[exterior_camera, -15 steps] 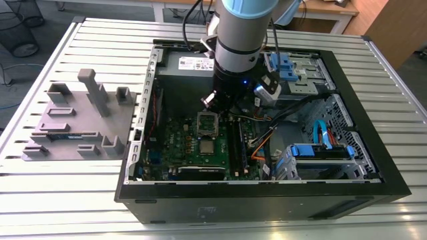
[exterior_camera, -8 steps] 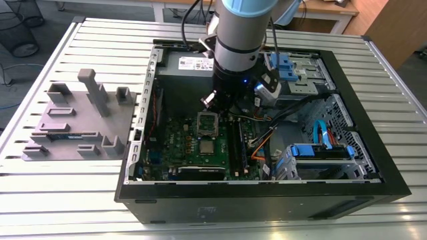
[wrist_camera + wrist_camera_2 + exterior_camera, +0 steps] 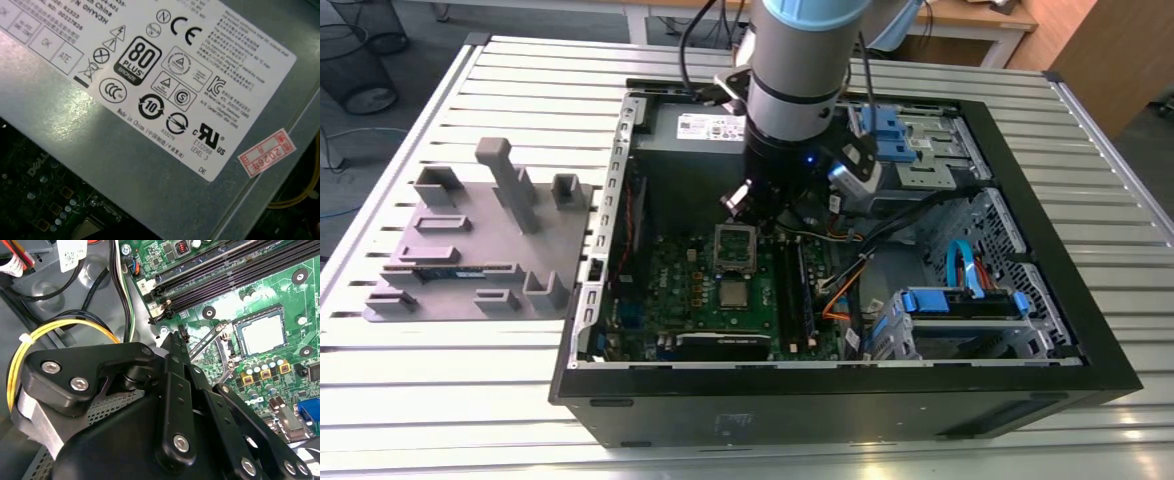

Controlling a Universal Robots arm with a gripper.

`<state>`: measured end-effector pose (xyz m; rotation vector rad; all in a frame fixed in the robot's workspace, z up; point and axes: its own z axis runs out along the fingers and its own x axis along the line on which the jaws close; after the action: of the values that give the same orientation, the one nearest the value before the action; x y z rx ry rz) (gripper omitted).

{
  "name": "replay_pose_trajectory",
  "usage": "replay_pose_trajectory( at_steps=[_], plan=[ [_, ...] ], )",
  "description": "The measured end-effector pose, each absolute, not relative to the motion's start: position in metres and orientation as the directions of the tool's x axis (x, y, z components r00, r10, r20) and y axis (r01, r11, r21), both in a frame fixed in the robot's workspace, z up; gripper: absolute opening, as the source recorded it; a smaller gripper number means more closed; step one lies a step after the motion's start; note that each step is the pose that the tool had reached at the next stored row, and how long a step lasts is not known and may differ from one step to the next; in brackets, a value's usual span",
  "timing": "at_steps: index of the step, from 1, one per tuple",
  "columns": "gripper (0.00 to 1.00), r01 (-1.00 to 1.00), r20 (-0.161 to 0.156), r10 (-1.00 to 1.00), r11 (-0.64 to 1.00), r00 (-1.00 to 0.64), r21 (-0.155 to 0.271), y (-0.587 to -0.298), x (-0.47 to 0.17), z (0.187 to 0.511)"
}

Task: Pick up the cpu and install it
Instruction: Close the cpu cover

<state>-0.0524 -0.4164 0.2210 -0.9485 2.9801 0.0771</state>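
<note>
Exterior view: the arm reaches down into an open PC case lying on a slatted table. The gripper hangs above the motherboard, close to the socket frame, which is swung open. The cpu lies flat in the socket just beside the frame, well below the gripper and apart from it. It is square, so it has no long axis; its edges run parallel to the board's edges, silver top up. A grey fixture plate sits on the table at the exterior view's left.

Second wrist view: the cpu sits seated in the socket, beside the memory slots. The gripper's black linkage fills the foreground; the fingers are pressed together.

First wrist view: the power supply label on grey metal.
</note>
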Motion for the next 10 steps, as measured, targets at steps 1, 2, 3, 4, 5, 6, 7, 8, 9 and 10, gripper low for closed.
replay_pose_trajectory(
  at_steps=[1,2,3,4,5,6,7,8,9,10],
  plan=[
    [0.11,-0.581,-0.028,-0.581,0.813,-0.814,0.043,-0.4164,-0.0529,0.2211],
    [0.11,-0.584,-0.028,-0.583,0.811,-0.812,0.042,-0.4164,-0.0534,0.2211],
    [0.11,-0.584,-0.028,-0.584,0.81,-0.812,0.042,-0.4164,-0.0533,0.2211],
    [0.11,-0.584,-0.028,-0.584,0.81,-0.812,0.042,-0.4164,-0.0534,0.2211],
    [0.11,-0.584,-0.028,-0.584,0.81,-0.812,0.042,-0.4164,-0.0534,0.2211],
    [0.11,-0.584,-0.028,-0.584,0.81,-0.812,0.042,-0.4164,-0.0534,0.2211],
    [0.11,-0.584,-0.028,-0.584,0.81,-0.812,0.042,-0.4164,-0.0535,0.2213],
    [0.11,-0.584,-0.028,-0.584,0.81,-0.812,0.042,-0.4165,-0.0536,0.2217],
    [0.11,-0.584,-0.028,-0.584,0.81,-0.812,0.042,-0.4164,-0.0537,0.2221],
    [0.11,-0.584,-0.028,-0.584,0.81,-0.811,0.042,-0.4164,-0.0539,0.2226]
  ],
)
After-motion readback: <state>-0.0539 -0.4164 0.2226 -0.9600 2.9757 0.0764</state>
